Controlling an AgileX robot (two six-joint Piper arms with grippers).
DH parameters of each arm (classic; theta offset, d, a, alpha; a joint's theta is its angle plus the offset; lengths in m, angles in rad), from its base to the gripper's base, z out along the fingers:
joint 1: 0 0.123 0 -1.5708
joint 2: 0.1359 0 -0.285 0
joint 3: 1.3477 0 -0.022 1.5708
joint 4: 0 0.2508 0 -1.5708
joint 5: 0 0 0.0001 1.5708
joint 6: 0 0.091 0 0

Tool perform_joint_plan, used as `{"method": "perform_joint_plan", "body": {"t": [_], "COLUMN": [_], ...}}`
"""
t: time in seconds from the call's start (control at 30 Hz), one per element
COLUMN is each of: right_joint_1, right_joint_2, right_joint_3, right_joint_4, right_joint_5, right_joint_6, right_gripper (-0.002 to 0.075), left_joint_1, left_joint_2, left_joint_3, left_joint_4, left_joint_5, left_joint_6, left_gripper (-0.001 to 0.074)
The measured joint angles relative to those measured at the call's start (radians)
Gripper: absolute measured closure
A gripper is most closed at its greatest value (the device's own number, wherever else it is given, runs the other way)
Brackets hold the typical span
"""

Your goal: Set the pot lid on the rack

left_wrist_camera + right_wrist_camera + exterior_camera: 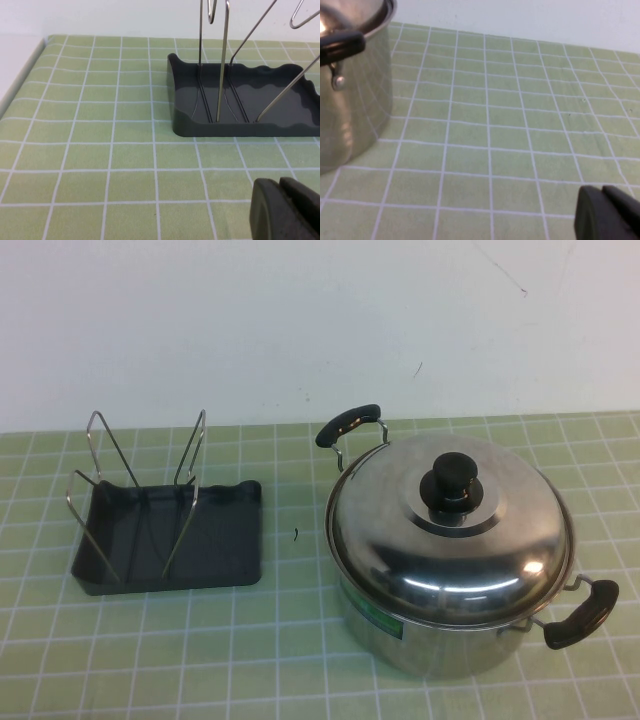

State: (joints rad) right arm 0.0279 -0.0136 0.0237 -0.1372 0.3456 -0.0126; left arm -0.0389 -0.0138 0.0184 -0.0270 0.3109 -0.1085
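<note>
The bench point(300, 660) is light green with a white grid. The pot lid point(440, 560) is shiny steel with a black knob point(456, 476). The rack point(210, 550) is dark grey. The left gripper point(286, 210) and right gripper point(609, 214) are black.

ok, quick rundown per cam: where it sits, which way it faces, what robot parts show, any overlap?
High view: raised on the robot's side, angled down at pot lid and rack; no arms show.
Left wrist view: low over the table, facing the rack; left gripper at the edge, fingers together.
Right wrist view: low, beside the pot; right gripper, fingers together.
Shared: rack in high and left wrist; pot in high and right wrist.
</note>
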Motion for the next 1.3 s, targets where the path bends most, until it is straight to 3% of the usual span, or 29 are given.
{"method": "perform_joint_plan", "body": {"t": [0.33,0.97,1.1,1.3], "right_joint_1": [0.0,0.0,0.0,0.0], "right_joint_2": [0.0,0.0,0.0,0.0], "right_joint_3": [0.0,0.0,0.006,0.006], "right_joint_4": [-0.234,-0.311,-0.335,-0.385], "right_joint_5": [0.014,0.013,-0.146,-0.638], "right_joint_6": [-0.012,-0.012,-0.01,-0.023], "right_gripper": [0.0727,0.0727,0.0727,0.0727], "left_joint_1": [0.0,0.0,0.0,0.0], "left_joint_2": [0.0,0.0,0.0,0.0], "left_joint_3": [0.0,0.0,0.002,0.002], "left_joint_4": [0.002,0.006,0.009,0.01], "left_joint_5": [0.0,-0.025,-0.174,-0.564], "left_joint_6": [0.0,0.0,0.0,0.0], "left_gripper": [0.0737,0.0737,0.0737,0.0737]}}
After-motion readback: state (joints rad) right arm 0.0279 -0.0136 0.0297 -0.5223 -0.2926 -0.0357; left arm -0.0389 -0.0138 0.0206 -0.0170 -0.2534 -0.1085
